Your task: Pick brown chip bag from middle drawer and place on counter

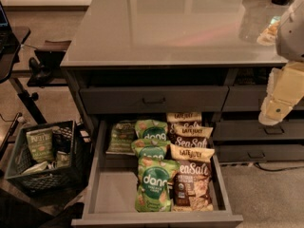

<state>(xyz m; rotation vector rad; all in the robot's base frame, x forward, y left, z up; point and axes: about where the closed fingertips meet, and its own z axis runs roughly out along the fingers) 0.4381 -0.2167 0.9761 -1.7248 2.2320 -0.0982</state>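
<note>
The middle drawer (99,184) stands pulled open below the counter (166,27). Three brown chip bags lie in a row along its right side, overlapping each other. The front one (192,184) is mostly visible, with two more behind it (191,139) (184,120). Several green "dang" bags (153,184) lie to their left. My gripper (278,106), a cream-coloured piece under the white arm (292,27), hangs at the right edge. It is above and to the right of the drawer, apart from the bags and holding nothing visible.
The top drawer (154,100) is shut. Narrower grey drawers (266,129) are to the right. A black crate (42,158) with snack bags sits on the floor to the left, beside a black stand (21,84). One finger of my gripper is over the counter's right.
</note>
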